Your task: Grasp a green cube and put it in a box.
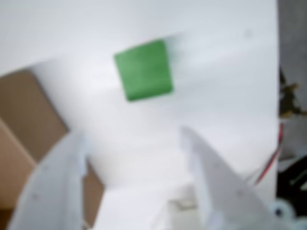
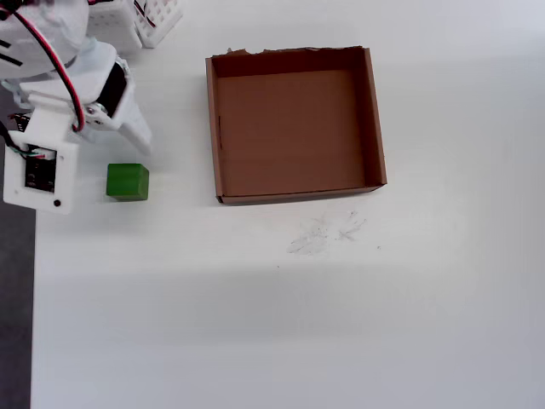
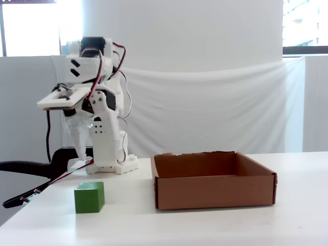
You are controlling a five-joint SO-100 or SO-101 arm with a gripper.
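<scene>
The green cube point(image 2: 128, 181) sits on the white table, well left of the box point(image 2: 294, 128) in the overhead view. That box is an empty brown cardboard tray with a ragged far edge. My white gripper point(image 1: 133, 134) is open, and nothing is between its two fingers. The blurred wrist view shows the cube point(image 1: 144, 70) on the table beyond the fingertips and the box point(image 1: 19, 110) at the left edge. From the fixed view, the gripper point(image 3: 82, 154) points down, above and just behind the cube point(image 3: 89, 197). The box point(image 3: 212, 192) stands to the right.
My arm's white lattice base stands at the table's top left corner. The table's left edge point(image 2: 32, 298) runs close beside the cube, with dark floor past it. Faint scuff marks point(image 2: 328, 232) lie in front of the box.
</scene>
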